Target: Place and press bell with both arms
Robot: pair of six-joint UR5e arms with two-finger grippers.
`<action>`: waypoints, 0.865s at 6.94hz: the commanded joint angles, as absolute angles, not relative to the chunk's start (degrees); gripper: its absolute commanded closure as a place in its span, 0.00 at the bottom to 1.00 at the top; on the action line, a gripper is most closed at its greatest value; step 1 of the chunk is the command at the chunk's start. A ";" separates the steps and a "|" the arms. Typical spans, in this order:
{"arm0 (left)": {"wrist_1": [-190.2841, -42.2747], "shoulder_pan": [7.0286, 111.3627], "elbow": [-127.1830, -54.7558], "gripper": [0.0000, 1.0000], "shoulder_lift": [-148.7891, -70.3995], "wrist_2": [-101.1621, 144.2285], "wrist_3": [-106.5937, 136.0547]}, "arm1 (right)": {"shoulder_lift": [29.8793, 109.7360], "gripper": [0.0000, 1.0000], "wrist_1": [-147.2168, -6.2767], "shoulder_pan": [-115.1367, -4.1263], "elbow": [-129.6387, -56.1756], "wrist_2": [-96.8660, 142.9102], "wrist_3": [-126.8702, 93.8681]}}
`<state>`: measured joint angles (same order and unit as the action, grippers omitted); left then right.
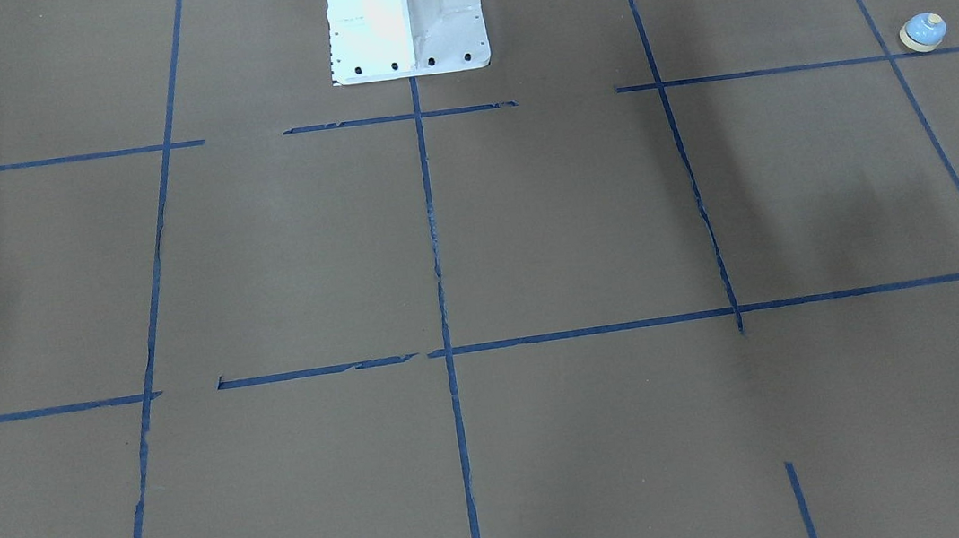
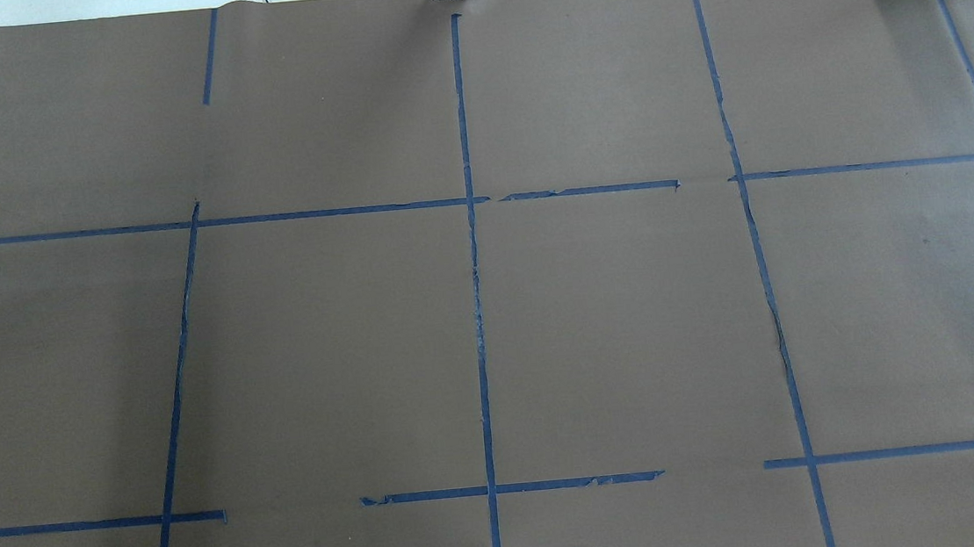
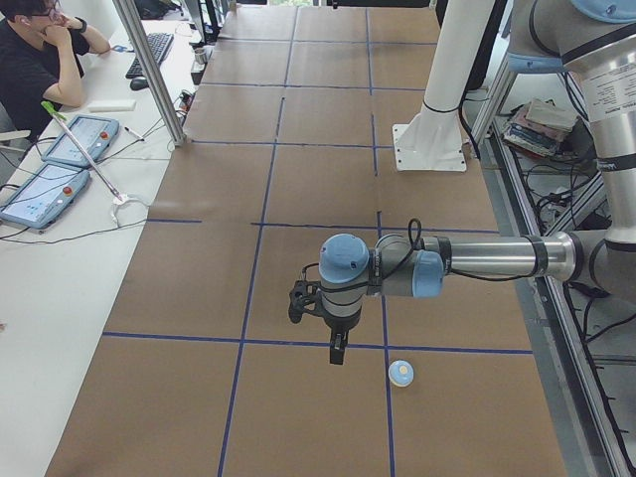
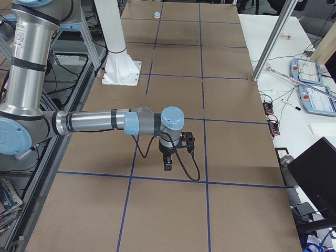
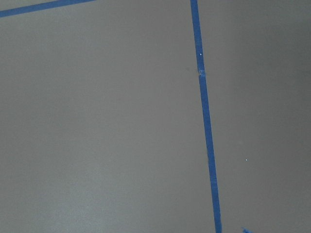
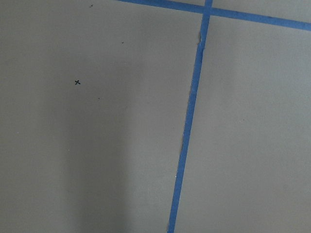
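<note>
The small light-blue bell (image 1: 923,32) stands upright on the brown table, near a blue tape line at the table's end on my left. It also shows in the exterior left view (image 3: 401,373) and, far off, in the exterior right view (image 4: 156,14). My left gripper (image 3: 338,353) hangs over the table a short way from the bell, apart from it. My right gripper (image 4: 168,165) hangs over the other end of the table, far from the bell. I cannot tell whether either gripper is open or shut. Both wrist views show only table and tape.
The white bolted pedestal (image 1: 405,16) stands at the middle of the robot's side. Blue tape lines (image 2: 478,309) divide the brown paper. A seated operator (image 3: 40,60) and tablets (image 3: 60,164) are at a side table beyond the table's far edge.
</note>
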<state>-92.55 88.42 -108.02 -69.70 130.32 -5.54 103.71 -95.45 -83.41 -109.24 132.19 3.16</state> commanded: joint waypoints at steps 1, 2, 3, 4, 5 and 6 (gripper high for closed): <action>-92.55 88.42 -107.93 0.00 -69.61 130.43 -5.54 | 103.71 0.00 -95.45 -83.41 -109.25 132.19 3.16; -92.29 88.42 -108.02 0.00 -69.61 130.52 -5.54 | 103.71 0.00 -95.45 -83.41 -109.25 132.19 3.16; -92.29 88.24 -107.67 0.00 -69.61 130.17 -5.45 | 103.71 0.00 -95.45 -83.41 -109.34 132.19 3.16; -92.81 88.24 -108.10 0.00 -69.78 130.69 -4.93 | 104.06 0.00 -95.45 -83.41 -110.38 132.27 3.08; -93.16 88.24 -109.32 0.00 -71.96 130.52 -5.01 | 104.15 0.00 -95.45 -83.41 -110.48 132.19 3.16; -93.16 88.24 -111.42 0.00 -72.94 130.69 -5.18 | 104.15 0.00 -95.45 -83.41 -110.57 132.19 3.16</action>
<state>-93.00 88.25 -109.47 -71.53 130.57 -5.09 104.09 -95.45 -83.41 -110.36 132.21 3.14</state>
